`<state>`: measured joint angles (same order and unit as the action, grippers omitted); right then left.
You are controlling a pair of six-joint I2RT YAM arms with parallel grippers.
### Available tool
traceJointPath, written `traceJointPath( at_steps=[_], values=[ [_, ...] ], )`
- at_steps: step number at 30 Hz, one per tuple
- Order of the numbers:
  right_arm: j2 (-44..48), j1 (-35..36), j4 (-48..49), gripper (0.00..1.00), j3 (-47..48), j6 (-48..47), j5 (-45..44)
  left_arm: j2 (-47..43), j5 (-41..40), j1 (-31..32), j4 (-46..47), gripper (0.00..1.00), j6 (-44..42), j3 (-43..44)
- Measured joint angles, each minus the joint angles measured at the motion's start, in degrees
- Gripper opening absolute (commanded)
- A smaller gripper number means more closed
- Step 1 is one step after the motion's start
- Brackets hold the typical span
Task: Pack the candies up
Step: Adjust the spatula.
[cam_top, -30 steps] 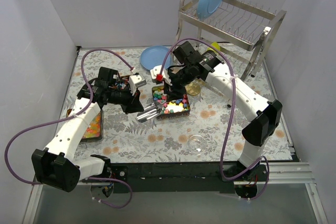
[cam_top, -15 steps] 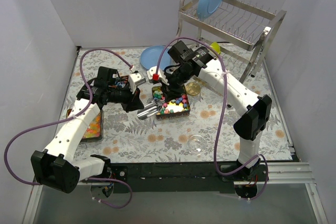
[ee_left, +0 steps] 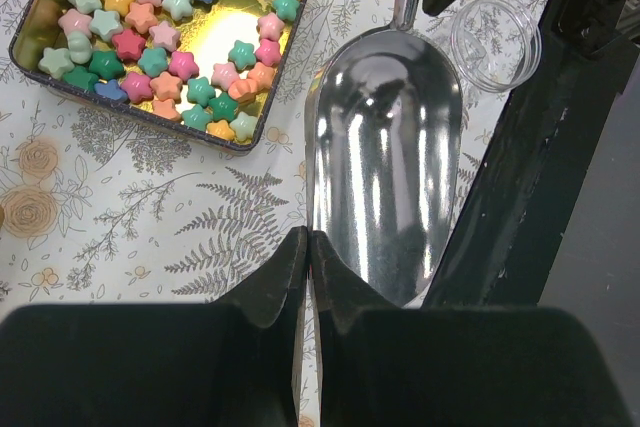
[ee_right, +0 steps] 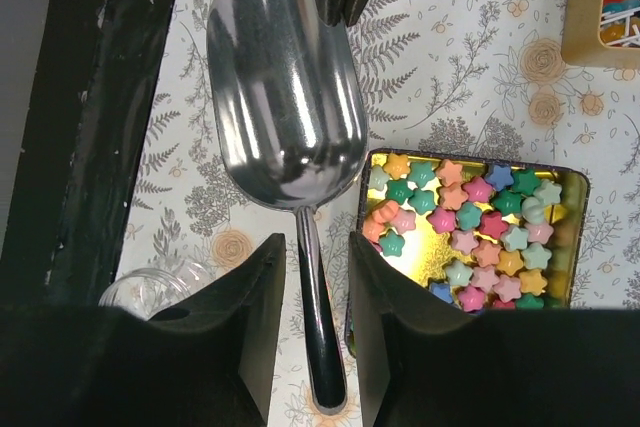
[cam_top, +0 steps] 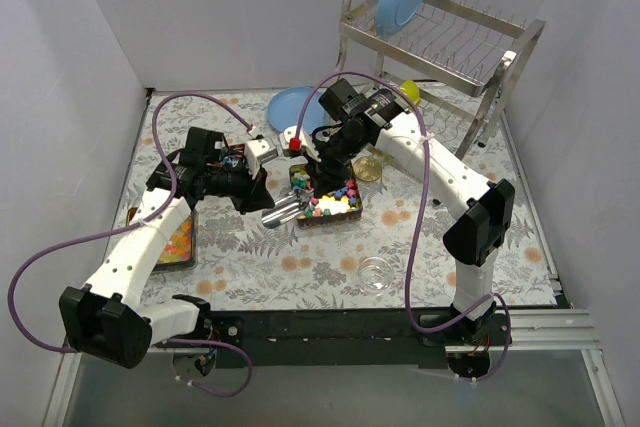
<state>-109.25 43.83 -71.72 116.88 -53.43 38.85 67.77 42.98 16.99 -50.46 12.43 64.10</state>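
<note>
right jaws open, straddling the scoop [ee_right: 285,97] handle, not squeezing it | left jaws pinched shut, looks like on the scoop's rim | candies [ee_right: 470,227] in the tin [ee_right: 584,247] just beside it on the tabletop [ee_right: 450,67] | step: handing the scoop over, I reckon | next: right clamps the handle, left lets go, then dig in

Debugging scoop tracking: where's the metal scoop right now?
Top view, mid-table: the scoop is just left of the candy tin, its handle between the open fingers of the right gripper, the left gripper at its bowl rim.
</note>
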Motion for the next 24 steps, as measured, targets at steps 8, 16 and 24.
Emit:
traceJointPath(
  at_steps=[8,16,24],
  values=[
    [0.0,-0.2,-1.0,0.06,0.0,1.2,2.2,0.0,-0.1,0.0,1.6,0.00,0.2,-0.8],
    [0.1,-1.0,-0.6,0.01,-1.4,1.4,1.2,-1.3,-5.5,0.0,7.0,0.69,8.3,-4.6],
    [0.7,-10.8,0.5,0.01,-2.3,1.5,-6.3,-4.8,-15.3,-0.9,17.3,0.73,31.6,-15.6]
  ],
)
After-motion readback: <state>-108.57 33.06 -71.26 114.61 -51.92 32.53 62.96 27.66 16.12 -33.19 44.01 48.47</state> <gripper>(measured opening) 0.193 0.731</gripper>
